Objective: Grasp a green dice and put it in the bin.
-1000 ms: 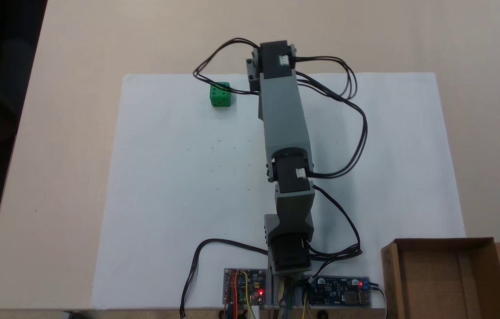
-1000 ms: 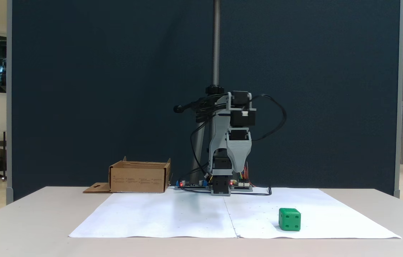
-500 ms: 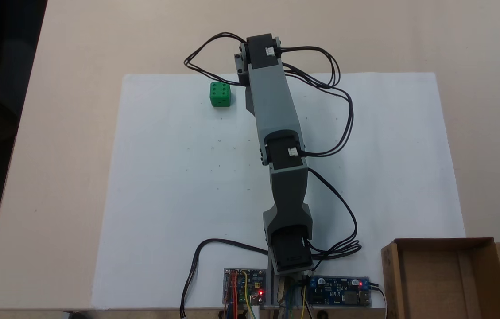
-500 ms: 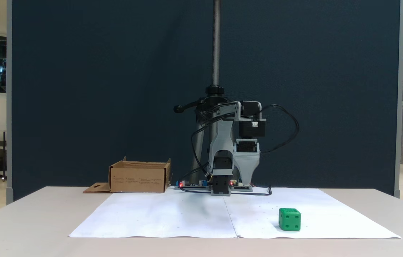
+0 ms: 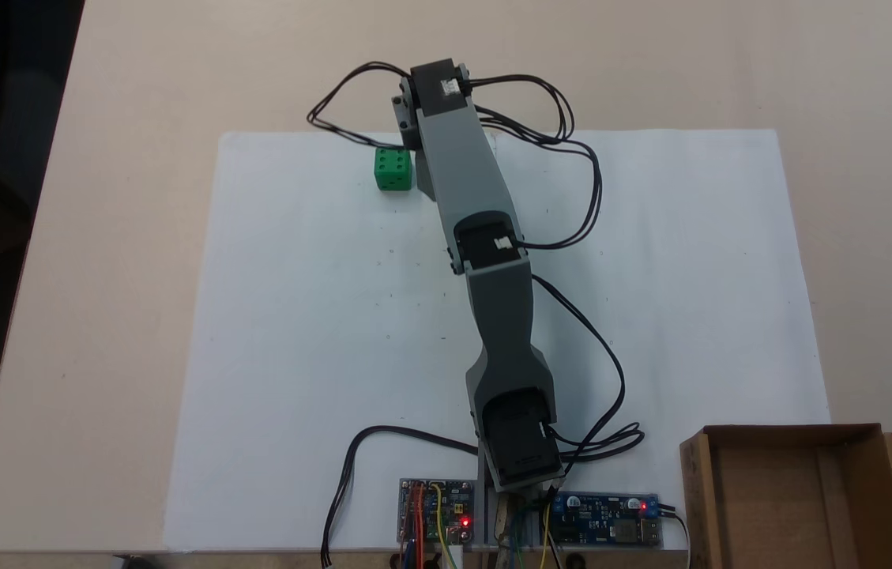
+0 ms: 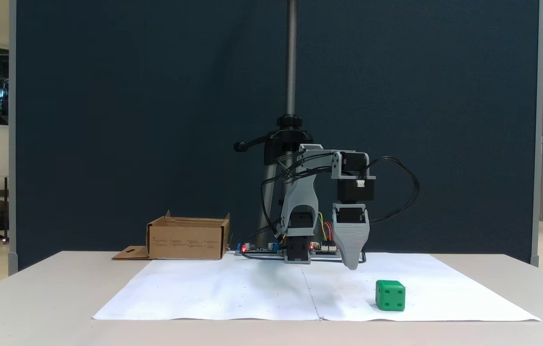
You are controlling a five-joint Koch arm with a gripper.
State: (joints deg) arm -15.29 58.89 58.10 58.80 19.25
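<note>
Clearly hangs above the white paper (image 6: 233, 293), gripper (image 6: 352, 265) pointing down, close beside the green dice (image 6: 390, 295) but not touching, probably to line up for the grasp. Cannot tell whether its fingers are spread or pressed together. Far away stands the bin (image 5: 789, 498).

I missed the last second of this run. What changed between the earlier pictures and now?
The gripper swung toward the green dice and came down near the paper, beside it in both fixed views; nothing was grasped. The green dice and the bin stayed put.
</note>
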